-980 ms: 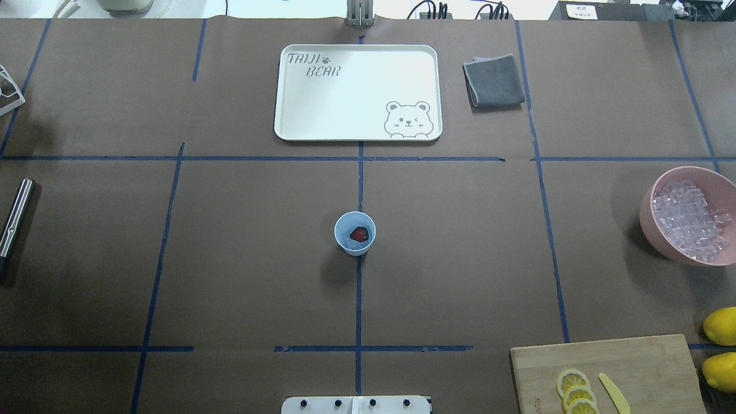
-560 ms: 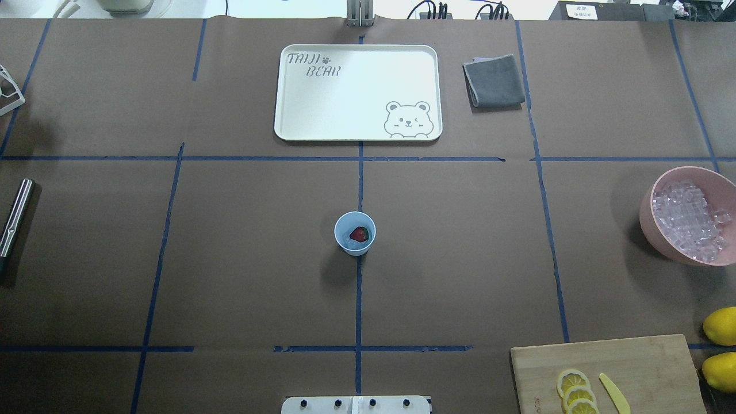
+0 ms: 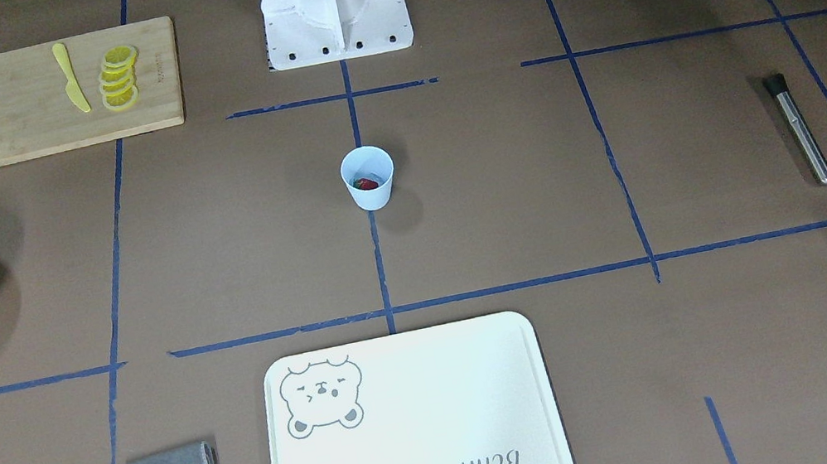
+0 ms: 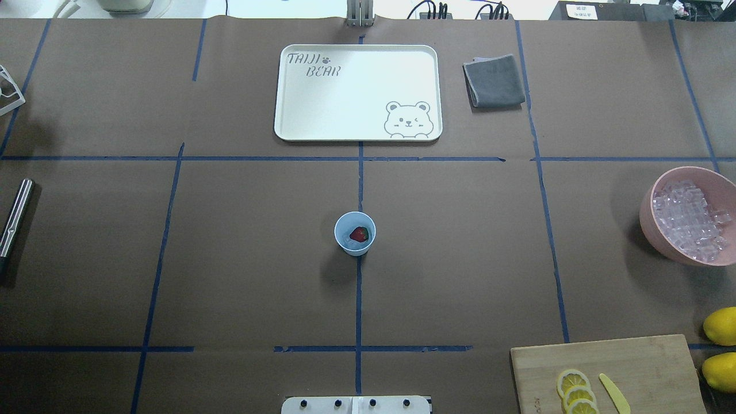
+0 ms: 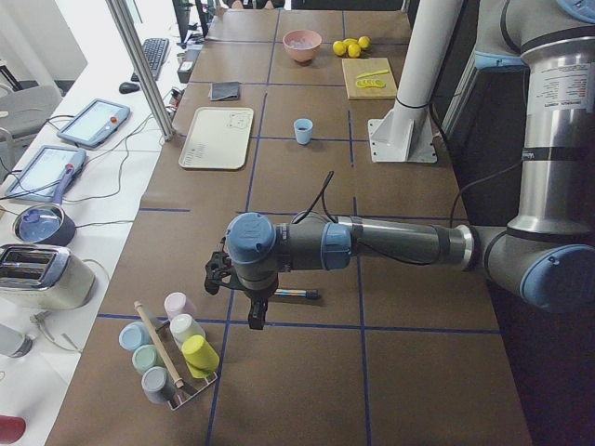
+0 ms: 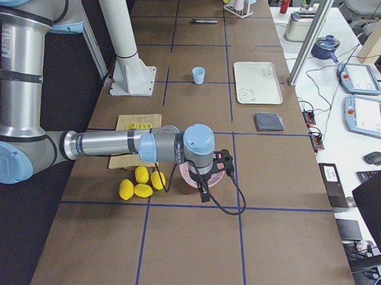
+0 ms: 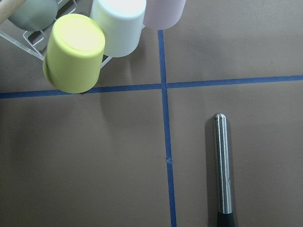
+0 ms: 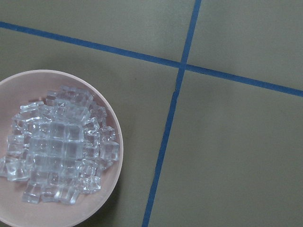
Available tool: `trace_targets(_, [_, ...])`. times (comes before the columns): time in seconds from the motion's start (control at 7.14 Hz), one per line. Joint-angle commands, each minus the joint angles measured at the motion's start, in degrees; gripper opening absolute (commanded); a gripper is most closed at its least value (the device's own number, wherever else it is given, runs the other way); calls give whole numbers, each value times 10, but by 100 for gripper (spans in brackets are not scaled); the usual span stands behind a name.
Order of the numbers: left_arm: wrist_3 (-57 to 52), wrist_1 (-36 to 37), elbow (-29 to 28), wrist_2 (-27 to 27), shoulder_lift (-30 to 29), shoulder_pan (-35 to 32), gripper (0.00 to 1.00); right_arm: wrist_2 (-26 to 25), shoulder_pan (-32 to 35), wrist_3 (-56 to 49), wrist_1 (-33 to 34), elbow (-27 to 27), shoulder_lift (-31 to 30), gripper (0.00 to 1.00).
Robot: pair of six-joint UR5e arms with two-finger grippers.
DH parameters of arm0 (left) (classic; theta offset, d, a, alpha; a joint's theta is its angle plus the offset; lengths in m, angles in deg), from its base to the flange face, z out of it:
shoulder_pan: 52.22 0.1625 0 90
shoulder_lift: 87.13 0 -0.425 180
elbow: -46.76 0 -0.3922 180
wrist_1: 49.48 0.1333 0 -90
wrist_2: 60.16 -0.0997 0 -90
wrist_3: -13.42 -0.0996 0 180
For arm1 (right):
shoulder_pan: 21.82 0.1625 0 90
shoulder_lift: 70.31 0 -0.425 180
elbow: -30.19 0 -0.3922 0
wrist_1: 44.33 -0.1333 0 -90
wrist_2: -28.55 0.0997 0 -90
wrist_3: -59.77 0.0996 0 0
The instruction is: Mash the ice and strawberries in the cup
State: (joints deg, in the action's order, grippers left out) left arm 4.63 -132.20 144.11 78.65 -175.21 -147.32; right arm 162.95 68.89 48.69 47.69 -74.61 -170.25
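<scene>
Nothing has moved since before. The cup (image 3: 372, 193) with the strawberry (image 4: 359, 233) stands at the worktop's centre; the left gripper (image 5: 254, 319) and right gripper (image 6: 205, 194) are open. Unheld, the light cup may tip under mashing.

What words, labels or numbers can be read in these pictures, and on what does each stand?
"TAIJI BEAR": printed on the cream tray, diagonally opposite its drawn bear.
Too small to read: the white label on the black box behind the table.
Too blurred to read: the small stamp on the cutting board.
</scene>
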Motion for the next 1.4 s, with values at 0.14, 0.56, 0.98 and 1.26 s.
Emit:
trace_targets(0.14, [3, -1, 6, 0, -2, 0, 100, 0, 0, 0, 1, 1, -1, 99])
trace_targets(0.56, [0, -7, -23, -2, 25, 0, 100, 0, 0, 0, 0, 1, -1, 99])
trace_targets(0.98, [-3, -12, -17, -5, 31, -1, 100, 0, 0, 0, 0, 0, -1, 99])
trace_targets(1.26, [-3, -13, -19, -5, 30, 0, 100, 0, 0, 0, 0, 0, -1, 99])
